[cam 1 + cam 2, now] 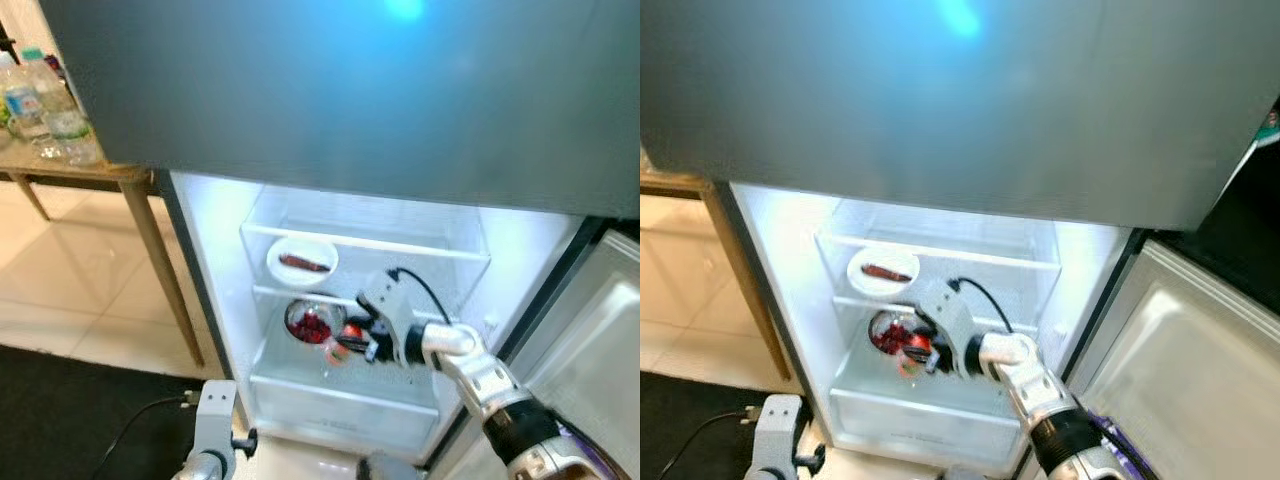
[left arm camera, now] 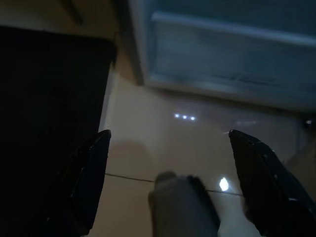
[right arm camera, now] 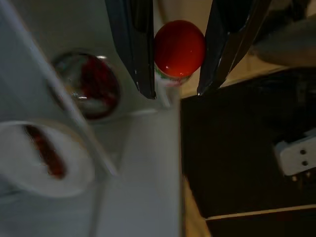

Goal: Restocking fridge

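Open fridge straight ahead, upper door shut, lower door swung wide on the right. Wooden counter at far left, carrying plastic water bottles. Dark mat on the tiled floor. Inside, upper shelf bearing a white plate with a reddish strip of food; shelf below holding a glass bowl of red food. Just beside that bowl, a small clear bottle with a red cap, long axis along the fingers, cap toward the wrist camera. Right pincer inside the fridge, narrowly parted, closed around the bottle. Left pincer low over the floor, spread wide, holding nothing.
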Controlling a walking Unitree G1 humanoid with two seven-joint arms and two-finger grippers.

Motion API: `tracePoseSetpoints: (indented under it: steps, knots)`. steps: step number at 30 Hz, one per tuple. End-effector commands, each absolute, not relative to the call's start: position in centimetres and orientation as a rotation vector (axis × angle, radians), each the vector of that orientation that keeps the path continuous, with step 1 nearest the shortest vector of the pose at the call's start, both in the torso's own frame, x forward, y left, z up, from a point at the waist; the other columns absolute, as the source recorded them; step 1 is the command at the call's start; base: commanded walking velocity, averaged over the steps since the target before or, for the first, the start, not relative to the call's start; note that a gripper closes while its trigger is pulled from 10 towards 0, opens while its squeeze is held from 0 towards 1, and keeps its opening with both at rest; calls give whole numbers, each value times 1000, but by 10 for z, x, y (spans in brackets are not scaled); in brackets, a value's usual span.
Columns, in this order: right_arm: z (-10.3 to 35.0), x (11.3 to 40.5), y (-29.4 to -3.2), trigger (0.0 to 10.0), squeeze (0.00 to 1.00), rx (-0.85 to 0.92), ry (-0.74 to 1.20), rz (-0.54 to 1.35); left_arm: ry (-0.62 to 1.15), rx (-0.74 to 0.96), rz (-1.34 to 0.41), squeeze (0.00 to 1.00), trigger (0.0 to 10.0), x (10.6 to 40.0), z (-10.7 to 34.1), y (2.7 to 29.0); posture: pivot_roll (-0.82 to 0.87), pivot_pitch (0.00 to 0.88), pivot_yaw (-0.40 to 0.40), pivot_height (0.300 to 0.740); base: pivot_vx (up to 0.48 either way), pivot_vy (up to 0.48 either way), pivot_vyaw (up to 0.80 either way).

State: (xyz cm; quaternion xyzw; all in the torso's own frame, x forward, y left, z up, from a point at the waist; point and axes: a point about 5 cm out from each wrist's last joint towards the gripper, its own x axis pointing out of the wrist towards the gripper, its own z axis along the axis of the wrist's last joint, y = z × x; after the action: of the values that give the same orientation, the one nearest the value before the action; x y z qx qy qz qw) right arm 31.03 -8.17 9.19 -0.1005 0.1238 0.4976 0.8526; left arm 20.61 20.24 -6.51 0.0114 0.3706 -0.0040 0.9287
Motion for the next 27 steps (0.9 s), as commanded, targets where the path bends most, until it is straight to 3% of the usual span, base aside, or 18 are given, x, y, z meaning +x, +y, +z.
tracePoseSetpoints:
  steps: [1,9,17,21,27]
  knots:
    - [102,312,-82,10000,0,-180,211,1053,744,31,-14,0,10000,207,-64,203,-95,0,-4,605,0,0,0]
    - [144,310,-75,10000,0,-127,35,1135,734,27,-25,0,10000,205,-65,199,-96,0,-5,605,0,0,0]
    - [159,310,-70,10000,0,-56,-1,1131,727,25,-29,0,10000,206,-65,197,-98,0,-9,605,0,0,0]
    - [165,327,-64,10000,0,41,22,938,726,25,-30,0,10000,206,-65,196,-98,0,-9,605,0,0,0]
    - [174,349,-55,10000,0,-19,0,743,725,26,-38,0,10000,206,-65,194,-97,0,-8,605,0,0,0]
